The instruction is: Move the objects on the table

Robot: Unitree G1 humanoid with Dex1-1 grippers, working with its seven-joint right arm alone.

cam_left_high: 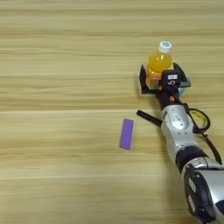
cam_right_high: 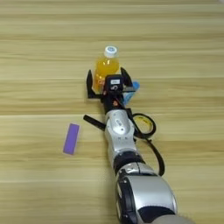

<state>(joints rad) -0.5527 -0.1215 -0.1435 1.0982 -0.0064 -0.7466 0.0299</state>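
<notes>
- Forearm (cam_right_high: 120, 135), silver, enters from the bottom right corner and runs up the picture toward the bottle; its bulky joint fills the lower edge nearest the camera.
- Gripper (cam_right_high: 108, 85) sits at the forearm's far end, its two black fingers (cam_left_high: 143, 79) spread apart, one on each side of the bottle's lower body.
- Contact between fingers and bottle cannot be confirmed; the jaws stand wide, bracketing the bottle rather than visibly pressing it.
- Bottle (cam_left_high: 159, 62) stands upright on the table, orange liquid inside, white cap (cam_left_high: 165, 46) on top, right of centre in the upper half of the scene.
- Tube (cam_right_high: 133, 87), blue and white, shows only as a small part just right of the gripper body; the rest is hidden behind the wrist.
- Stick (cam_left_high: 148, 117), slim and black, lies on the table just left of the forearm, angled, with its near end passing under the arm.
- Tape ring (cam_left_high: 201, 120), black with yellow inside, lies flat just right of the forearm, partly covered by it.
- Cable (cam_right_high: 154, 153), black, loops from the wrist area along the forearm's right side, passing beside the ring.
- Block (cam_left_high: 127, 134), flat and purple, lies alone left of the forearm, well apart from the bottle, long axis roughly up the picture.
- Table (cam_left_high: 57, 87), light wood with horizontal grain stripes, fills both views and carries every item.
</notes>
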